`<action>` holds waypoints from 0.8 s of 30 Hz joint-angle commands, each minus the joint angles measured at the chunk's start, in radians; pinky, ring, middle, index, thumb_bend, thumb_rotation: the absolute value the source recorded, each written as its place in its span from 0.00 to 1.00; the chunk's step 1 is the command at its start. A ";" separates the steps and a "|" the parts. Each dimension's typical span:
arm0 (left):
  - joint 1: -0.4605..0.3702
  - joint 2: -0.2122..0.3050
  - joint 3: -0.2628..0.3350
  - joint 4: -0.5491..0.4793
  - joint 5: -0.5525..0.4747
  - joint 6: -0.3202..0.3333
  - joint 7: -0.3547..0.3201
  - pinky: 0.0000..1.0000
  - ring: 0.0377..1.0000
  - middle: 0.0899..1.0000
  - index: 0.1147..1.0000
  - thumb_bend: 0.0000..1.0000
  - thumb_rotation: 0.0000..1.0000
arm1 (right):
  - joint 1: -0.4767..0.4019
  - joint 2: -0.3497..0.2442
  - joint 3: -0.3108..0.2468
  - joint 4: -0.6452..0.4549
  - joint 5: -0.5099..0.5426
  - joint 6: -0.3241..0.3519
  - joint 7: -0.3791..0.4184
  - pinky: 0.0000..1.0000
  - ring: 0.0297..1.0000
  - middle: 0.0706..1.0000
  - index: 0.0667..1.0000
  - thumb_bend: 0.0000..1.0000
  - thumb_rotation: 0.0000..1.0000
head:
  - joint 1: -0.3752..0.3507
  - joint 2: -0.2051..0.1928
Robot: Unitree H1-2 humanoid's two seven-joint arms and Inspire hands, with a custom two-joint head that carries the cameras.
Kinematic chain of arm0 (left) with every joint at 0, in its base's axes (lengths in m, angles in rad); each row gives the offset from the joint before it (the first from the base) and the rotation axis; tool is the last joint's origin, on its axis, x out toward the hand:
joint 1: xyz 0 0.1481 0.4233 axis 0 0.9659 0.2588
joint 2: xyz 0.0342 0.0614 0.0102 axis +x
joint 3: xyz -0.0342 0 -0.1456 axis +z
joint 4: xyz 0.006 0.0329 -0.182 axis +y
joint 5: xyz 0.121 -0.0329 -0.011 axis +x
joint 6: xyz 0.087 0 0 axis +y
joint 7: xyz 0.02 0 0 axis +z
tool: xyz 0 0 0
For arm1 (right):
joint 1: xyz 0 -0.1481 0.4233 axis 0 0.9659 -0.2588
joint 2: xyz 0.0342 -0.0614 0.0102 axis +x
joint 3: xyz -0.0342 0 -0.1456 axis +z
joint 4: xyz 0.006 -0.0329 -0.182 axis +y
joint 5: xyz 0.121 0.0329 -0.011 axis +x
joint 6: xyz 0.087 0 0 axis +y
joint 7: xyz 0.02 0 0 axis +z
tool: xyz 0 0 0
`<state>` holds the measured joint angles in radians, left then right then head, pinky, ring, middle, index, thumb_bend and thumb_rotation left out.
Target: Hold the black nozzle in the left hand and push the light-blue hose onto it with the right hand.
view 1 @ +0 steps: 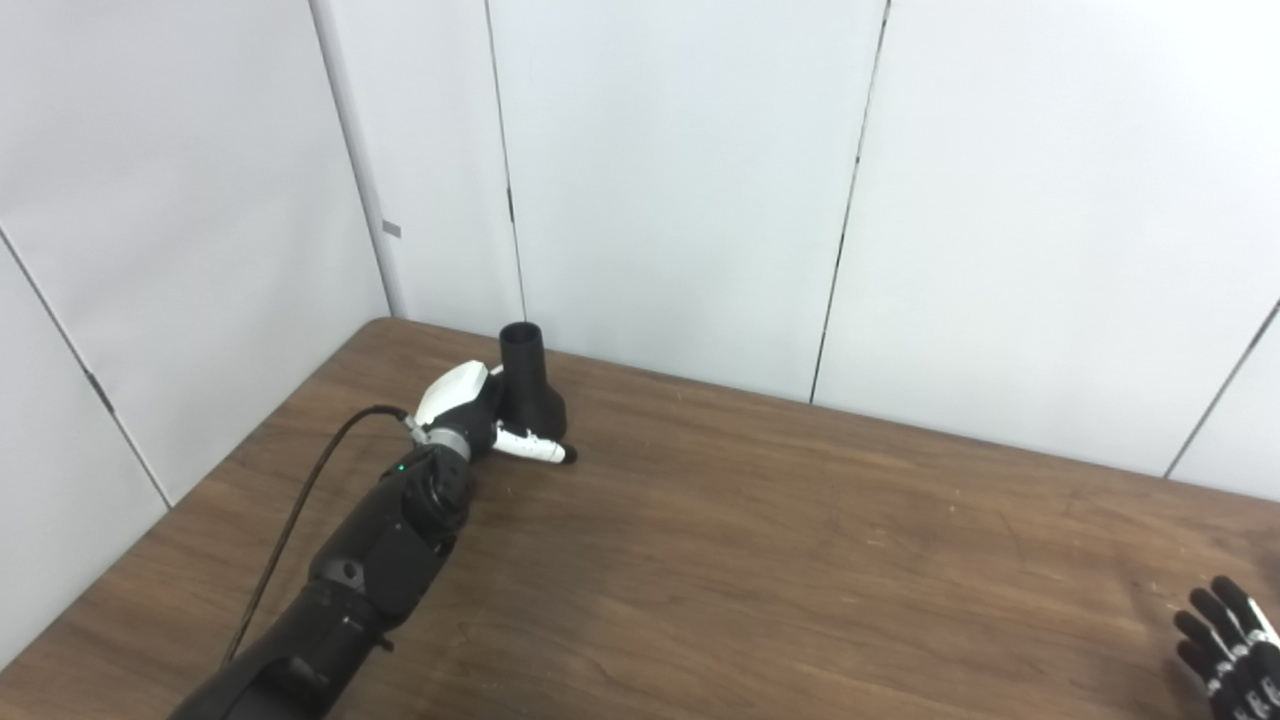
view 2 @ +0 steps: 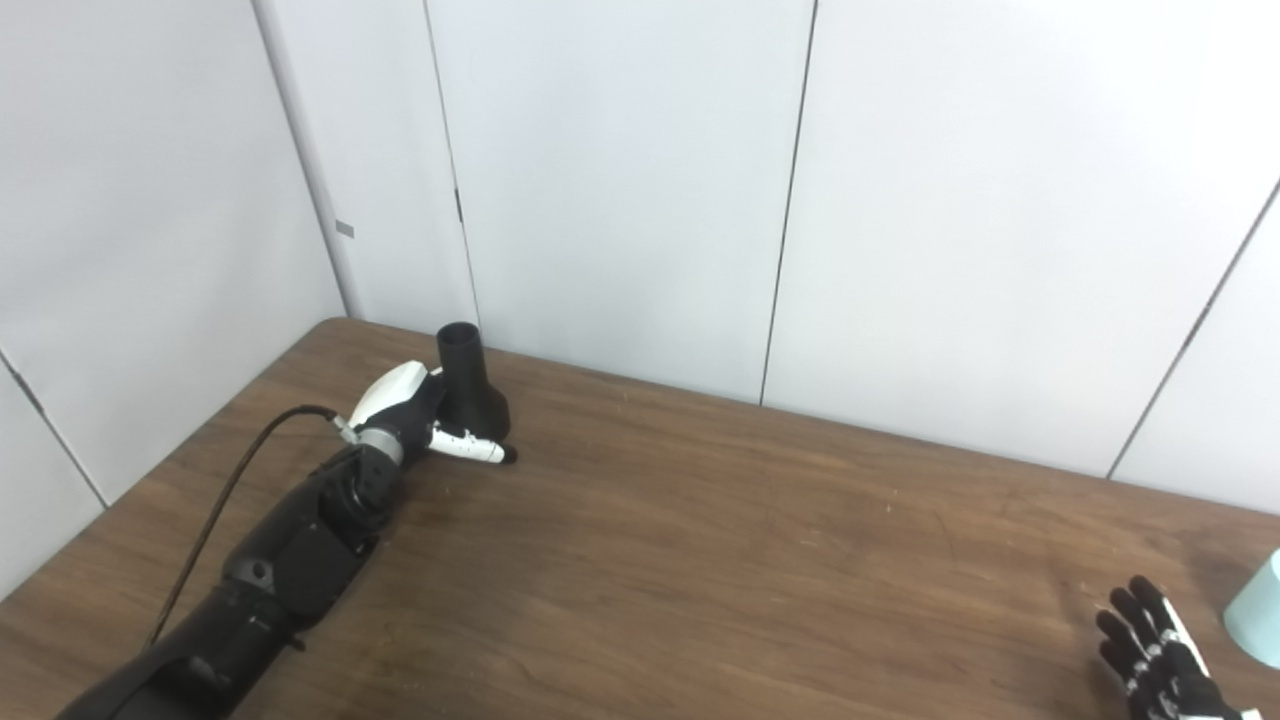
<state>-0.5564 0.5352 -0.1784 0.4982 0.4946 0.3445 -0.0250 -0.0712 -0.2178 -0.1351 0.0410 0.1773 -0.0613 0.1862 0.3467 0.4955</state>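
The black nozzle (view 1: 530, 385) stands upright on the wooden table (view 1: 760, 540) near its far left corner, narrow mouth up. My left hand (view 1: 470, 410) is open around its wide base, with the thumb (view 1: 535, 447) lying across the front and the fingers hidden behind. It also shows in the right eye view (view 2: 410, 410). My right hand (view 2: 1155, 650) is at the bottom right, fingers spread, holding nothing. The light-blue hose (view 2: 1258, 620) shows only as a pale end at the right edge of the right eye view, just right of that hand and apart from it.
White wall panels (view 1: 680, 180) close off the table at the back and left. A black cable (view 1: 300, 510) runs along my left arm. Bare wood lies between the two hands.
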 commanded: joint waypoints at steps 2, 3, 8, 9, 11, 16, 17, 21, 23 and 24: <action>-0.040 0.034 -0.037 -0.006 0.044 -0.026 -0.015 1.00 0.97 0.89 0.82 1.00 0.33 | 0.009 0.015 0.007 0.005 0.012 -0.009 -0.002 0.94 0.93 0.95 0.97 0.61 1.00 | 0.001 0.003; -0.042 0.039 -0.049 -0.002 0.055 -0.027 -0.015 1.00 0.97 0.88 0.82 1.00 0.34 | 0.008 0.016 0.006 0.005 0.013 -0.008 -0.002 0.94 0.93 0.95 0.97 0.61 1.00 | 0.001 0.003; -0.046 0.052 -0.088 0.005 0.095 -0.019 -0.013 1.00 0.97 0.88 0.82 1.00 0.34 | 0.012 0.016 0.006 -0.002 0.016 -0.003 0.000 0.94 0.93 0.94 0.97 0.61 1.00 | 0.004 0.006; -0.046 0.054 -0.096 0.005 0.104 -0.015 -0.013 1.00 0.98 0.88 0.82 1.00 0.35 | 0.013 0.015 0.006 -0.004 0.017 -0.002 0.001 0.94 0.93 0.94 0.97 0.61 1.00 | 0.004 0.007; -0.046 0.057 -0.104 0.005 0.116 -0.009 -0.014 1.00 0.99 0.88 0.82 1.00 0.35 | 0.013 0.014 0.005 -0.003 0.019 -0.001 0.002 0.94 0.93 0.94 0.97 0.62 1.00 | 0.003 0.008; -0.046 0.044 -0.102 0.010 0.117 0.010 -0.012 1.00 1.00 0.89 0.81 1.00 0.36 | 0.016 0.011 0.005 -0.016 0.018 0.006 0.002 0.93 0.93 0.94 0.97 0.62 1.00 | 0.002 0.010; -0.046 0.043 -0.101 0.011 0.117 0.011 -0.012 1.00 1.00 0.89 0.80 1.00 0.37 | 0.016 0.011 0.005 -0.018 0.017 0.008 0.001 0.93 0.93 0.94 0.97 0.63 1.00 | 0.002 0.010; -0.045 0.036 -0.090 0.021 0.100 -0.005 -0.007 1.00 1.00 0.90 0.80 1.00 0.37 | 0.017 0.009 0.005 -0.021 0.014 0.008 0.000 0.93 0.93 0.94 0.97 0.63 1.00 | 0.002 0.010; -0.046 0.034 -0.087 0.029 0.095 -0.014 -0.005 1.00 1.00 0.89 0.79 1.00 0.36 | 0.018 0.009 0.006 -0.026 0.013 0.012 -0.001 0.93 0.93 0.93 0.97 0.63 1.00 | 0.000 0.014; -0.046 0.032 -0.086 0.031 0.093 -0.016 -0.005 1.00 0.99 0.88 0.79 0.99 0.35 | 0.018 0.008 0.006 -0.027 0.013 0.013 -0.001 0.93 0.93 0.93 0.97 0.63 1.00 | 0.001 0.015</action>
<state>-0.5843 0.5662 -0.2590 0.5167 0.5767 0.3377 -0.0279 -0.0637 -0.2176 -0.1316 0.0265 0.1809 -0.0407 0.1871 0.3467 0.5077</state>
